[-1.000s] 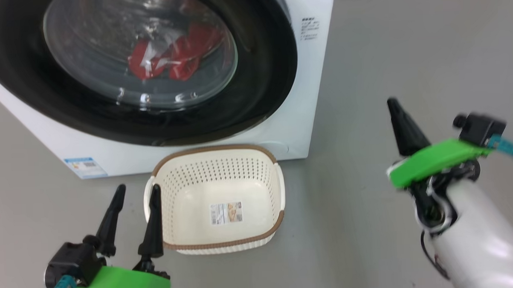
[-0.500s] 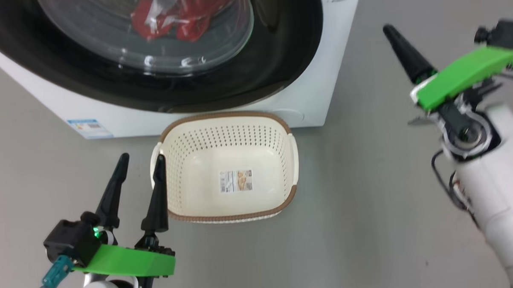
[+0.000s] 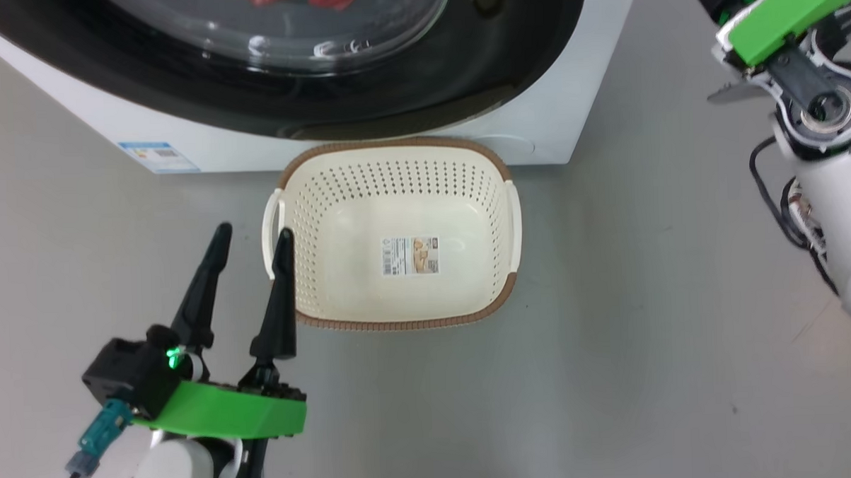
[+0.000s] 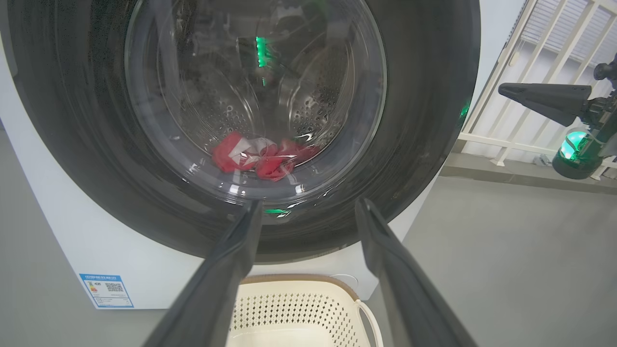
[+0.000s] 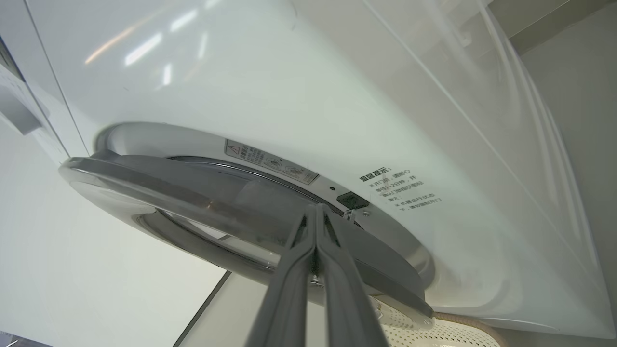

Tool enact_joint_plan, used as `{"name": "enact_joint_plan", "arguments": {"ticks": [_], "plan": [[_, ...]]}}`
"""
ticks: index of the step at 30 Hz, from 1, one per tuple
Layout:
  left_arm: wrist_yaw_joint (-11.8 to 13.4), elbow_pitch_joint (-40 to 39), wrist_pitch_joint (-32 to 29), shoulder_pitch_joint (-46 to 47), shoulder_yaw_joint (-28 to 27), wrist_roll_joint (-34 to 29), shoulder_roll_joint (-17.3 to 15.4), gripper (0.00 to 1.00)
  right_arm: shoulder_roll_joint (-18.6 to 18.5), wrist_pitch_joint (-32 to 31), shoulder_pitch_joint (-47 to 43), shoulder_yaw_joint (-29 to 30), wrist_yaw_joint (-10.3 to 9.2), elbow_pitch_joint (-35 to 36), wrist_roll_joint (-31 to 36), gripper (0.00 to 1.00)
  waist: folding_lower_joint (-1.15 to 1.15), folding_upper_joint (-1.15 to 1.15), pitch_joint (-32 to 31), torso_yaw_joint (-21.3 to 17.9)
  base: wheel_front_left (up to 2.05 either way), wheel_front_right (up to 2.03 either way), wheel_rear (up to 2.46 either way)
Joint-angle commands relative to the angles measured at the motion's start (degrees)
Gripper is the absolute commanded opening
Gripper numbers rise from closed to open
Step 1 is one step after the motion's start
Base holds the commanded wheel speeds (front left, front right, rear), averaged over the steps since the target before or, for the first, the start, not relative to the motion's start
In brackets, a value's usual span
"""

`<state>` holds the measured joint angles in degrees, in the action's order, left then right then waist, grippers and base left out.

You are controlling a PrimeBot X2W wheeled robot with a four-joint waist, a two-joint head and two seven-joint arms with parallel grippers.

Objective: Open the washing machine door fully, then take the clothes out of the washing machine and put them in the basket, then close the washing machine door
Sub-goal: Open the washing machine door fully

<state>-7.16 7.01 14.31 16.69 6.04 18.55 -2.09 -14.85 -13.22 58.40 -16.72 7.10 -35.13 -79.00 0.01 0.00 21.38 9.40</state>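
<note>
Left tool (image 3: 252,232) splayed wide, right tool (image 5: 315,207) pinched together, held higher.

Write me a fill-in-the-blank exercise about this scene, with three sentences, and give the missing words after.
The clothes seen through the washing machine door are white and ____. The basket in front of the washing machine is ____ except for a label. The left gripper is ____, while the right gripper is shut.
Missing words: red; empty; open.
</note>
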Motion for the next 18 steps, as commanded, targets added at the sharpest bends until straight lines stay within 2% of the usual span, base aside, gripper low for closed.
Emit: {"name": "enact_joint_plan", "arguments": {"ticks": [1,6,18], "plan": [[-0.3,-2.0,0.7,1.7,-1.4,0.3,-0.8,1.00,0.1,-0.4,1.4,-0.6,0.39,1.1,0.2,0.00,0.00,0.00,1.9,1.0,0.00,0.00,0.00],[-0.3,-3.0,0.7,2.9,-0.3,0.5,-0.8,1.00,-0.3,-1.4,5.2,-1.8,0.39,-0.5,-0.4,0.00,0.00,0.00,4.3,1.7,0.00,0.00,0.00],[-0.3,-3.4,0.7,4.7,1.2,-0.2,-0.8,1.00,0.8,-7.7,10.6,-0.8,0.39,-4.1,-7.5,0.00,0.00,0.00,7.5,3.4,0.00,0.00,0.00]]}}
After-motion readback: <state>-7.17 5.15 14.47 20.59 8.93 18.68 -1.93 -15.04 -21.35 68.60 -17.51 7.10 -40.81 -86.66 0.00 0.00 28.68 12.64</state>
